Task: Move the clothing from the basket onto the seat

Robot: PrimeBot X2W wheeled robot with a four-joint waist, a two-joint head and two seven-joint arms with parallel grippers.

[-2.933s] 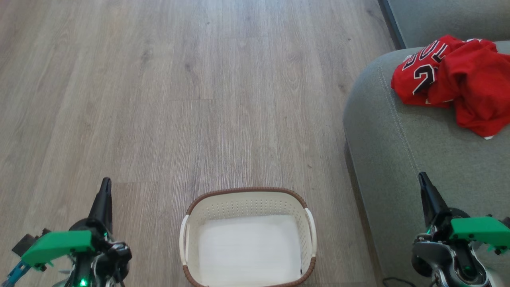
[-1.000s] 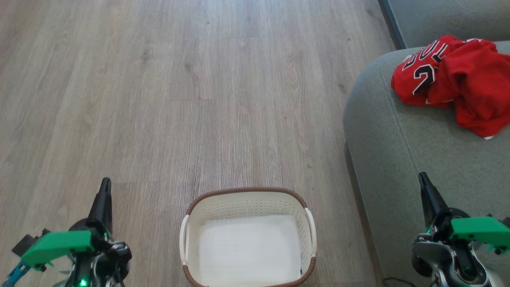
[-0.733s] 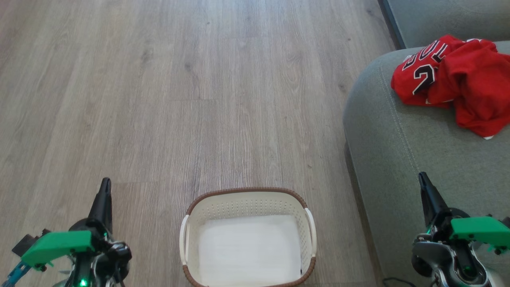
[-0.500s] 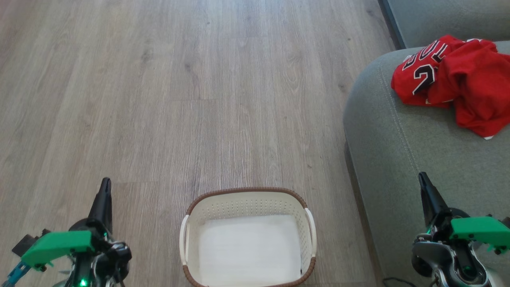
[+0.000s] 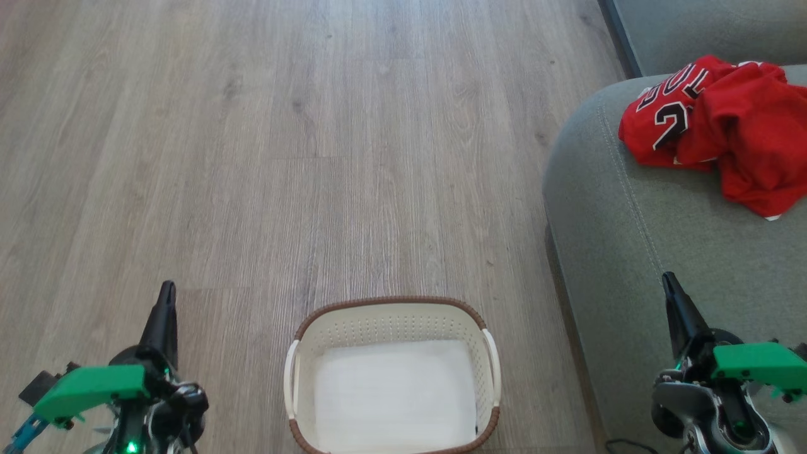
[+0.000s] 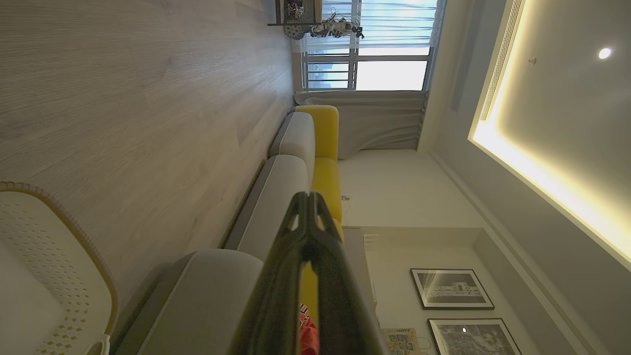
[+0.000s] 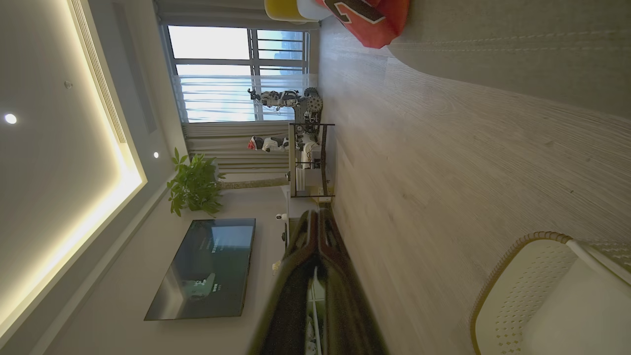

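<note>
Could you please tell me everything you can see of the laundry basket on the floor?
The basket is a small oval tub of cream-white plastic, its walls pierced with rows of holes, with a brown braided rim and a white handle on each side. It stands upright on the wood-look floor, apart from the grey-green seat to its right. Nothing lies in it; its pale bottom is bare.
</note>
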